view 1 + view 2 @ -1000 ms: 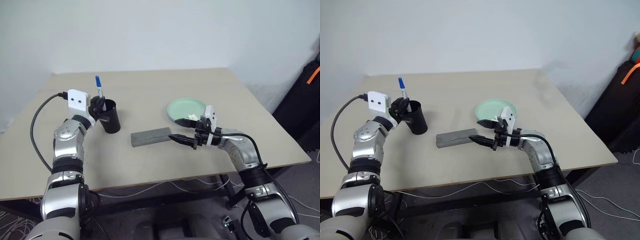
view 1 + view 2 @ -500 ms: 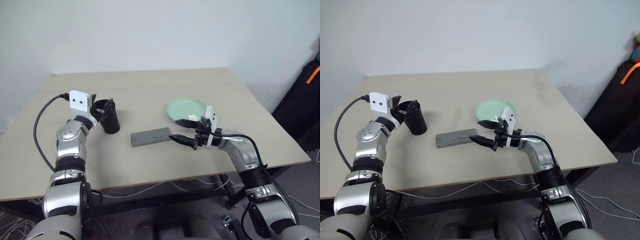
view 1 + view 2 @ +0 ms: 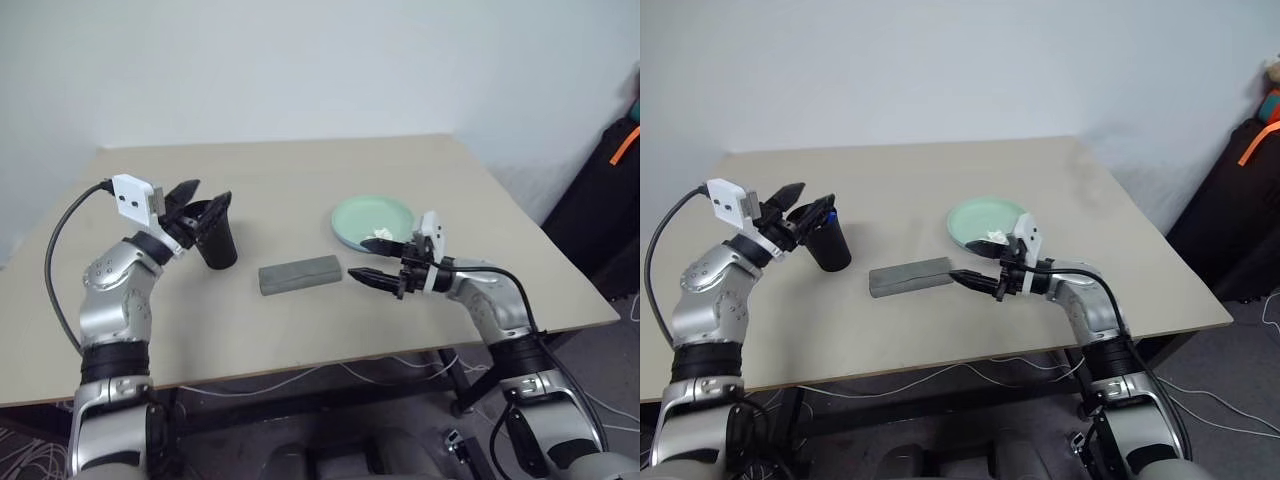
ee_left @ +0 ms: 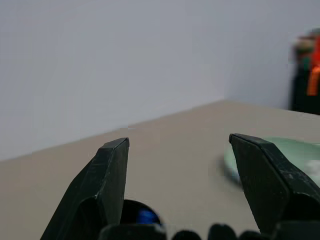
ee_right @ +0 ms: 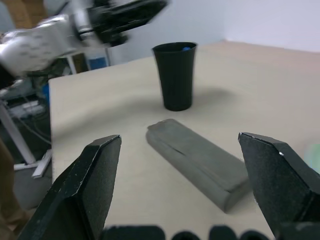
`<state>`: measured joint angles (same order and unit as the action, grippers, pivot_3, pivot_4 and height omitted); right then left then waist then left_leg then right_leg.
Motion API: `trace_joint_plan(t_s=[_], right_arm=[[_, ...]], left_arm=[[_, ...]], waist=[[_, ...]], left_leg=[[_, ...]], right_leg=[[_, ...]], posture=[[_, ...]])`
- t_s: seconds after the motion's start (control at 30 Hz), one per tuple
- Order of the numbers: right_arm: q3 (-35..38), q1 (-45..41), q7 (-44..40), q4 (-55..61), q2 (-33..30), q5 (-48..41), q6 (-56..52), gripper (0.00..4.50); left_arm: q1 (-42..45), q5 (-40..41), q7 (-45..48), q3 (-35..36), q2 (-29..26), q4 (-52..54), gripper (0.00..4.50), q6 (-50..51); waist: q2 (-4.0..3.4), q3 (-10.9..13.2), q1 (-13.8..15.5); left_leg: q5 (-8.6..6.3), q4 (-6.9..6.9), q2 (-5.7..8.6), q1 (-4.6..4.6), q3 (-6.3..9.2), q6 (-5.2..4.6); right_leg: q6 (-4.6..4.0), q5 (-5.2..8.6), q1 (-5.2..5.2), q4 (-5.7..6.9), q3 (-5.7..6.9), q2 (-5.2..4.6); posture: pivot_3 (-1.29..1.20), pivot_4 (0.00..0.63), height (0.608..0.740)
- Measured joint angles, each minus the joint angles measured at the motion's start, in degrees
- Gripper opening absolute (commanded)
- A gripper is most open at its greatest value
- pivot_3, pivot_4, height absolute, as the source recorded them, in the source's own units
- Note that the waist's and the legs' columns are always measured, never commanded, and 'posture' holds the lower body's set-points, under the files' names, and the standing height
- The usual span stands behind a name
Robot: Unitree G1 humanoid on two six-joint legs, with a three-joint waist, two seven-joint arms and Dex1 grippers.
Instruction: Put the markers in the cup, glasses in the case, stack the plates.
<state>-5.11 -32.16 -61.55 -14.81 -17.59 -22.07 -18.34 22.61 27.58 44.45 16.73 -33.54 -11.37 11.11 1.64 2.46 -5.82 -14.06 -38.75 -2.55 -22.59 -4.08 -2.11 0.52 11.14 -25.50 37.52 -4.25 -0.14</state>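
I take the cup (image 3: 218, 240) as my reference point. It stands upright on the table (image 3: 300, 330), towards the robot's left side. A blue marker cap (image 5: 185, 48) shows just inside its rim, so at least one marker sits in the cup; I cannot tell whether a second one is there.

The left gripper (image 3: 203, 198) hangs just above and beside the cup's rim, on the side away from the case. Its two black fingers (image 4: 107, 180) are spread apart, with nothing between them.

The case (image 3: 300, 275) lies flat with its lid down, near the cup on the robot's right of it, not touching it. I cannot see the glasses.

The right gripper (image 3: 358, 274) is level and points towards the cup, with its tips just past the case's far end from the cup. Its fingers (image 5: 95, 185) are spread wide and empty.

The mint green plate (image 3: 372, 217) sits well apart from the cup, beyond the case, just behind the right gripper. A small white object (image 3: 381, 234) lies on its near edge. I cannot make out a separate light blue plate.
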Motion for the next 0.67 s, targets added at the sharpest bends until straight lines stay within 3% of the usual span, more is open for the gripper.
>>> trace_joint_plan(t_s=[0.17,0.33,0.67], right_arm=[[1.93,-1.62,-1.23,-0.02,-2.54,-0.56,-0.59,4.08],[2.44,-1.89,-2.37,-0.16,-4.43,-0.93,-0.6,4.08],[3.76,-1.01,-1.82,2.49,-7.0,-1.49,-4.8,4.08]], left_arm=[[-10.77,2.25,1.78,-2.23,-0.74,12.77,3.37,7.14],[-12.98,-1.27,1.18,-4.12,-1.07,13.98,3.37,6.1],[-13.49,-5.77,-4.65,-4.58,4.22,13.66,3.37,1.3]], waist=[[-0.03,0.02,0.2],[-0.04,0.03,0.18],[-0.07,0.03,0.19]], left_leg=[[0.0,-0.03,0.02,0.07,0.03,0.01],[-0.11,-0.07,0.06,0.07,0.04,0.21],[0.01,0.02,0.04,0.02,-0.01,-0.01]], right_leg=[[-0.18,0.09,0.07,0.0,0.04,-0.03],[-0.22,0.07,0.08,0.01,0.08,-0.04],[-0.2,0.08,0.05,-0.13,0.04,-0.02]], posture=[[0.0,0.0,0.74],[0.0,0.0,0.74],[0.0,0.0,0.74]])
